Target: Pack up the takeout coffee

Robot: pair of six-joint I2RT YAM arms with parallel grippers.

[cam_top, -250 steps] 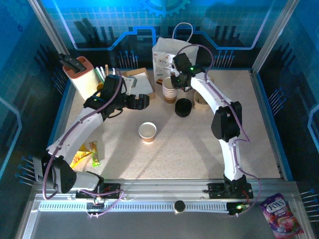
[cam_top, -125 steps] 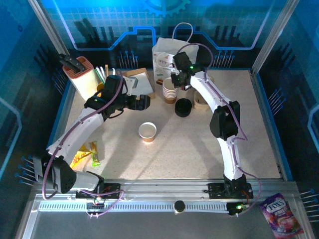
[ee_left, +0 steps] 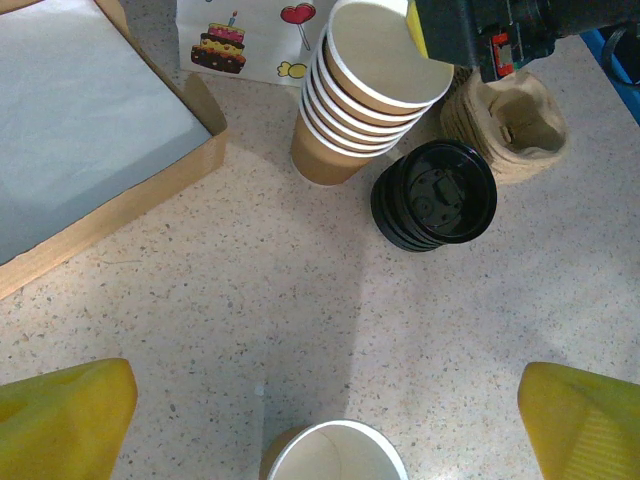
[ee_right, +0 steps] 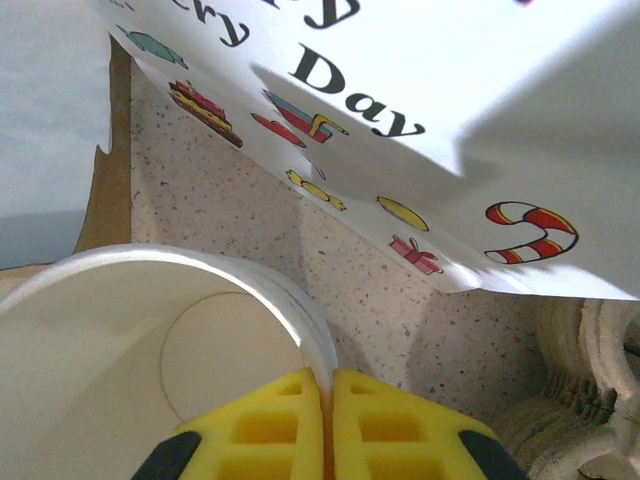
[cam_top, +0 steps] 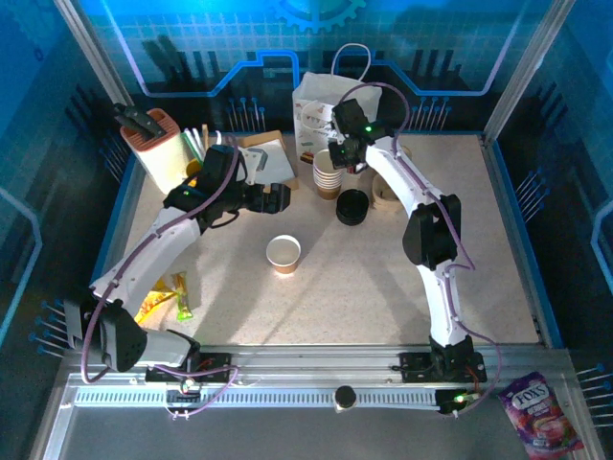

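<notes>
My right gripper (ee_right: pixel 328 405) has just closed. Its yellow fingers (ee_right: pixel 250 420) now pinch the rim of the top cup (ee_right: pixel 150 330) on the stack (cam_top: pixel 327 172), which stands just beside the paper bag (cam_top: pixel 316 105). I judge this cup is ready to be lifted off. My left gripper (cam_top: pixel 276 196) hangs wide open near the single cup (cam_top: pixel 283 253). The black lids (cam_top: pixel 352 206) lie beside the stack.
</notes>
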